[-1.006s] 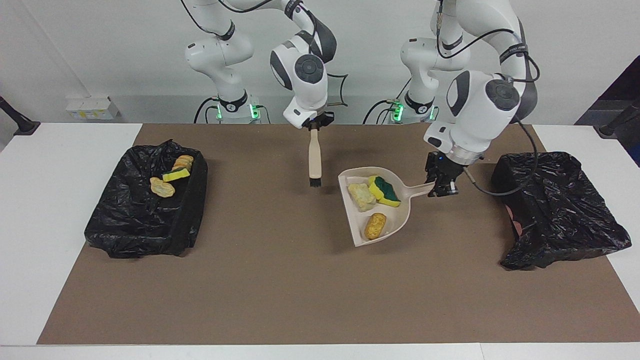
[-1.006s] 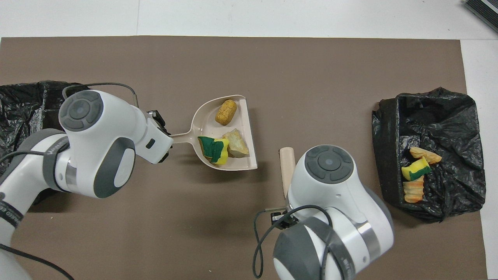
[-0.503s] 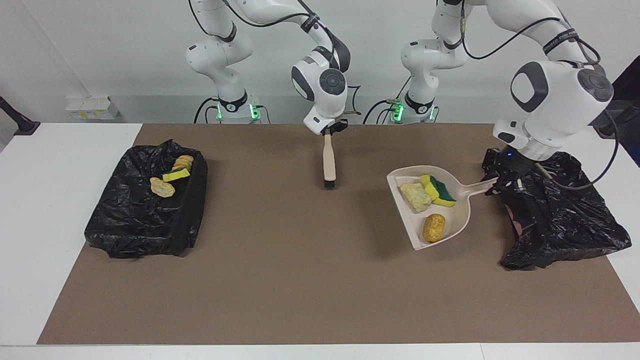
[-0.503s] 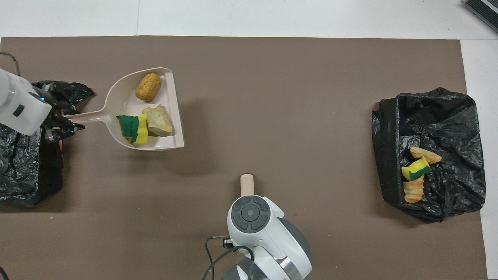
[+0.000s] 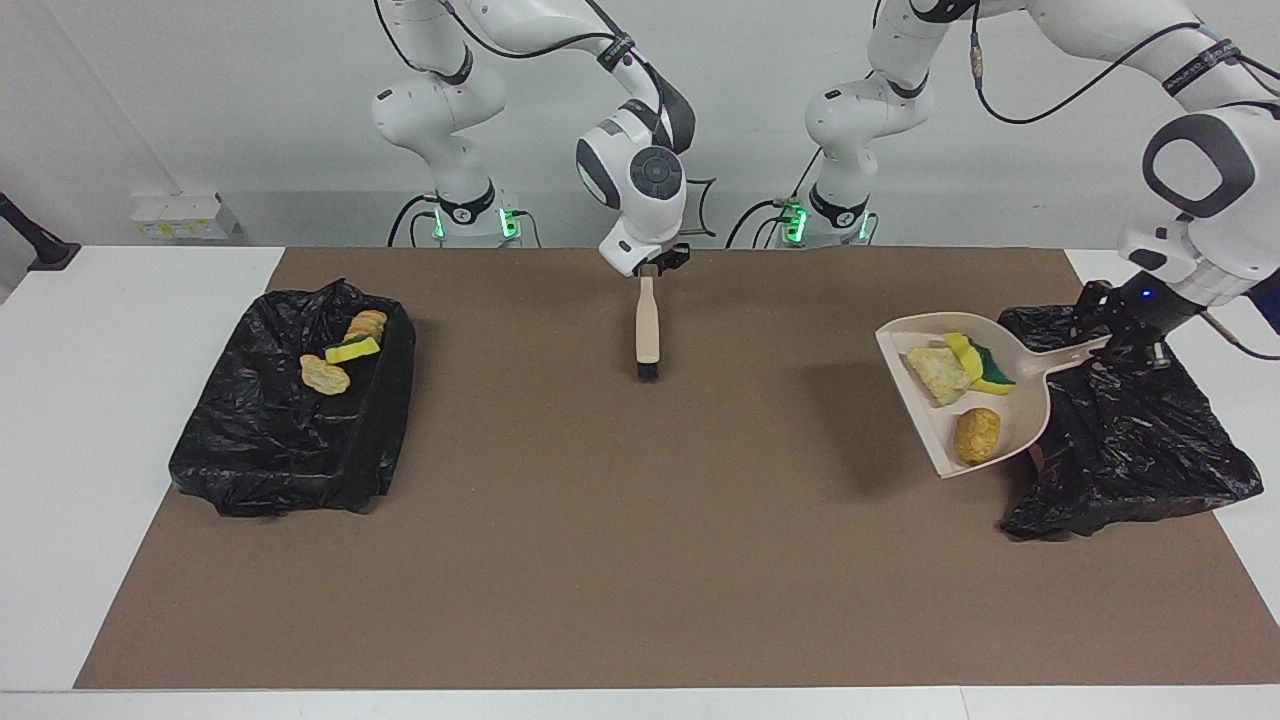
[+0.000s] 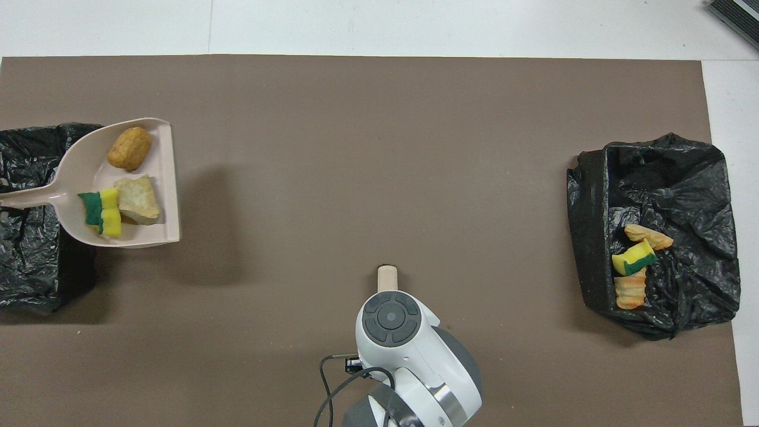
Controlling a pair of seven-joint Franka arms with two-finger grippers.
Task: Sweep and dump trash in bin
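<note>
Black plastic-lined bin (image 5: pixel 290 420) at the bench edge on the right arm's end, with sponge and bread-like scraps inside. Right pincer (image 5: pixel 652 268) over mid-bench, opening on a pale wooden-handled brush (image 5: pixel 647 330) that hangs bristles down; this arm is setting it down. Beige plastic dustpan (image 5: pixel 1010 420) rides level, raised, at the rim of a second black-lined bin (image 5: pixel 1130 450) on the left arm's end. It carries the trash: yellow-green sponge piece (image 5: pixel 975 362), pale rocky lump (image 5: pixel 935 375), orange-brown nugget (image 5: pixel 977 435). Left pincer (image 5: pixel 1125 340) is clamped on the dustpan's handle. Judgement: bring the pan fully over the bin mouth before tipping, so nothing spills onto the bench.
</note>
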